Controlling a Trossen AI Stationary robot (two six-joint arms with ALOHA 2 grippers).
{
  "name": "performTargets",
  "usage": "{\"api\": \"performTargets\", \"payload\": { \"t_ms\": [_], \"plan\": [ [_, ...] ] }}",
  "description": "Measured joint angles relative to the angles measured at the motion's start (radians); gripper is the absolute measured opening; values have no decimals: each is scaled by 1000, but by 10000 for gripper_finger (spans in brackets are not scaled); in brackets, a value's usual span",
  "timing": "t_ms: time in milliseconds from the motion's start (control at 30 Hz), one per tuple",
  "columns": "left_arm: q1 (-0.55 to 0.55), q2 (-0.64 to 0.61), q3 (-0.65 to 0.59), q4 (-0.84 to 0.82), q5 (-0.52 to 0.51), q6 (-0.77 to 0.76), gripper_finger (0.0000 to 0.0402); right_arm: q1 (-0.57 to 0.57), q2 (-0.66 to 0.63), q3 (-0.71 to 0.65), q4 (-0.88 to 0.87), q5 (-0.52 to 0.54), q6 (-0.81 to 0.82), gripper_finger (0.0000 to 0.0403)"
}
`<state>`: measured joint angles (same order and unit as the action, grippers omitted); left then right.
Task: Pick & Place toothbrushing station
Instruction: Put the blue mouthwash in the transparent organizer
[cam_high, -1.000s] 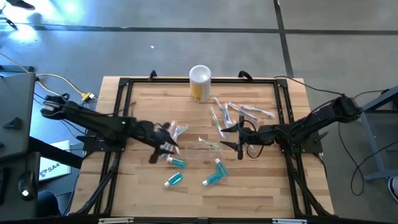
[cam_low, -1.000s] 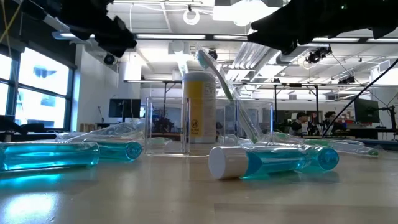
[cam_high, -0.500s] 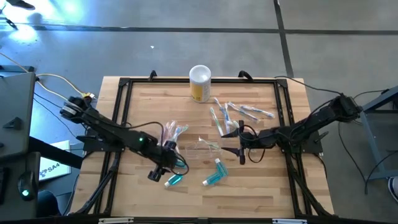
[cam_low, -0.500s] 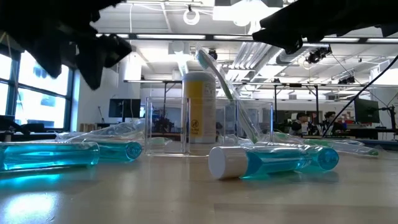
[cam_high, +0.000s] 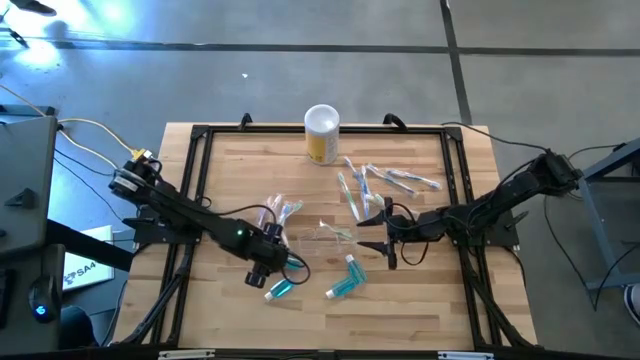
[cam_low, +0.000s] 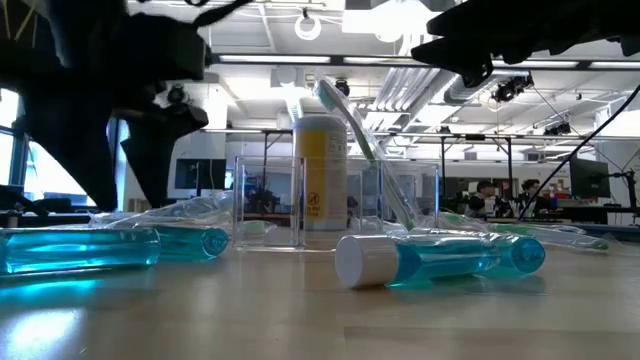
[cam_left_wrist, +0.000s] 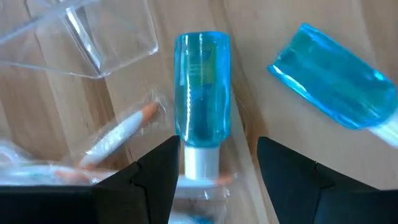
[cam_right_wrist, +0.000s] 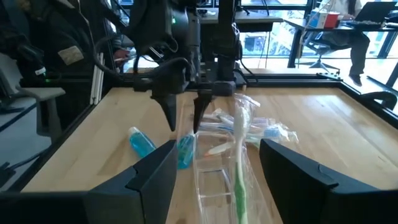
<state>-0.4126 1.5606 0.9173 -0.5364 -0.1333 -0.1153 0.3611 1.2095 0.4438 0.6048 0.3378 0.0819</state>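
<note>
Jaws spread, our left gripper (cam_left_wrist: 214, 171) straddles a teal toothpaste tube (cam_left_wrist: 201, 99) lying near the table's middle, poised to pinch it; our right gripper (cam_high: 386, 238) waits mid-table, jaws apart, facing the clear bag (cam_right_wrist: 214, 180).

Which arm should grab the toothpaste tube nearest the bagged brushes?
Left. The left gripper hangs open right over that tube, its cap between the fingers. The right gripper sits by the clear box.

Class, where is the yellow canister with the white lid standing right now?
In the high view, the yellow canister stands upright at the table's far edge, near centre, just beyond the wrapped toothbrushes.
</note>
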Motion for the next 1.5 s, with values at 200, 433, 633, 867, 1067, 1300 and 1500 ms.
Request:
{"api": "performTargets", "payload": {
  "t_ms": [200,433,633,867,1067,1300,1500],
  "plan": [
    [0,54,-1,3,-13,-4,207,0,0,0,-2,0,1,221],
    [0,87,-1,6,-15,-20,204,0,0,0,-3,-4,4,221],
    [0,87,-1,1,-16,-14,139,0,0,0,-3,-4,4,221],
    [0,86,0,-33,-23,5,82,0,0,0,-3,-4,4,221],
    [-1,88,50,-142,-128,31,82,0,0,0,-3,-4,6,221],
    [-63,88,277,-494,-261,32,82,0,0,0,-2,-4,87,221],
    [-174,88,528,-808,-327,-25,82,0,0,0,21,-92,132,221]
  ]
}}
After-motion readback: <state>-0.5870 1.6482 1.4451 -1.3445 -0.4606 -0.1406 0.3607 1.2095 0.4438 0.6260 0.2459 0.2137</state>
